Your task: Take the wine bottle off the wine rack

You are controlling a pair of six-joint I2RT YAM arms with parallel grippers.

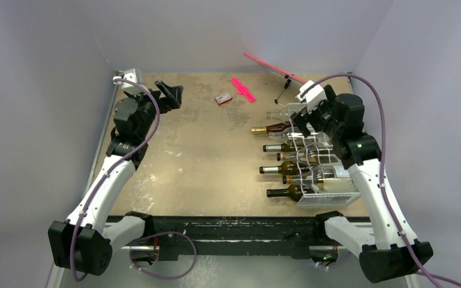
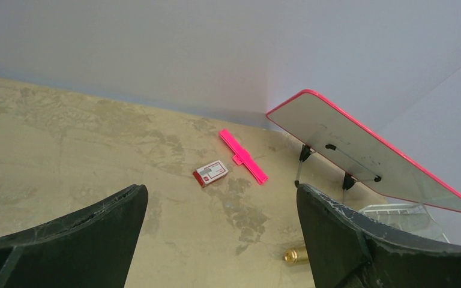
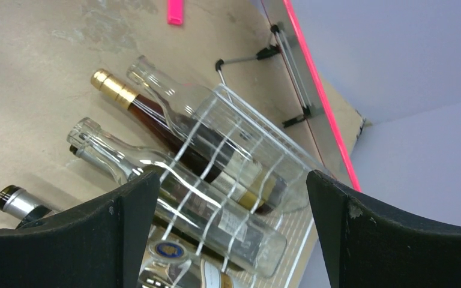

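Lying in the white wine rack [image 3: 291, 237], clear wine bottle [image 3: 180, 105]; both jaws gaping, empty.

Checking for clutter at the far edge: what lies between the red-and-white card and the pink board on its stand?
A flat pink strip lies between the card and the board, seen best in the left wrist view.

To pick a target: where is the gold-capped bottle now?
Top view: the gold-capped bottle lies in the wine rack on the right, near its far end, beside a clear bottle, neck pointing left.
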